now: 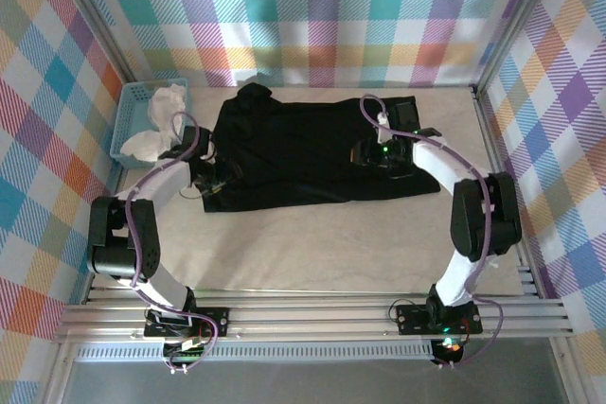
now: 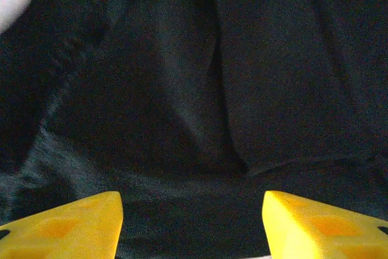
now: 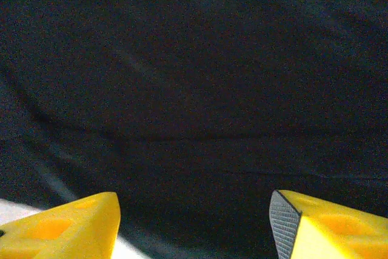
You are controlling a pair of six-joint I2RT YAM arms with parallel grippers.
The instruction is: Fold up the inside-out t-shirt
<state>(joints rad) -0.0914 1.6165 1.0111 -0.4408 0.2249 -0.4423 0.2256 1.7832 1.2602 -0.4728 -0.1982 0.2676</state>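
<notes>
We log t-shirt spread on counter, frame centre | left fingers apart above fabric | right fingers apart above fabric

The t-shirt is matt black cloth, finely knit. The table under it looks smooth, pale, stone-like. The basket at its far left corner is light-blue plastic. The right gripper has smooth yellow plastic fingers, one faced with a grey ribbed pad.
</notes>
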